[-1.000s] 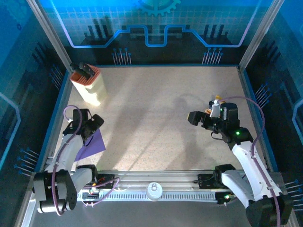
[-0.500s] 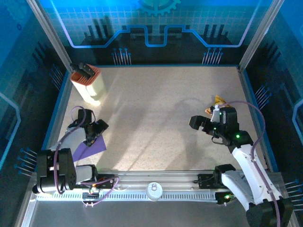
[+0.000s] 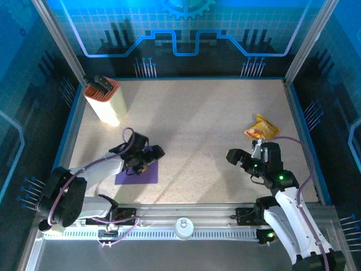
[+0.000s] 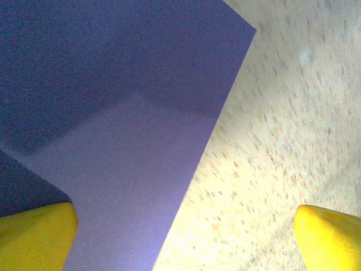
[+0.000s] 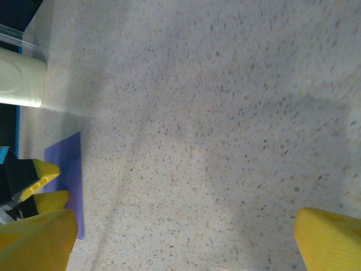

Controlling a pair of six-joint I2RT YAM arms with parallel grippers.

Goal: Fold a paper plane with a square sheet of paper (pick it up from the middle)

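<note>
The square sheet of paper (image 3: 135, 175) is purple and lies flat on the speckled table near the front left. My left gripper (image 3: 151, 158) hovers low over its far right edge, jaws wide open. In the left wrist view the sheet (image 4: 113, 141) covers the left half, its straight edge running between my yellow fingertips (image 4: 34, 234), and the left gripper (image 4: 183, 243) holds nothing. My right gripper (image 3: 236, 158) stands open above bare table at the right, far from the sheet. In the right wrist view that gripper (image 5: 183, 243) is empty, with the sheet (image 5: 70, 169) at the left edge.
A tall cream-and-orange box (image 3: 104, 100) stands at the back left. A yellow-orange snack packet (image 3: 260, 128) lies at the right, just beyond my right arm. Blue walls ring the table, with a metal rail (image 3: 186, 217) along the near edge.
My left arm has swung right and out toward the middle, and the purple sheet now lies further right and squared up. My right arm has drawn back, uncovering the snack packet.
</note>
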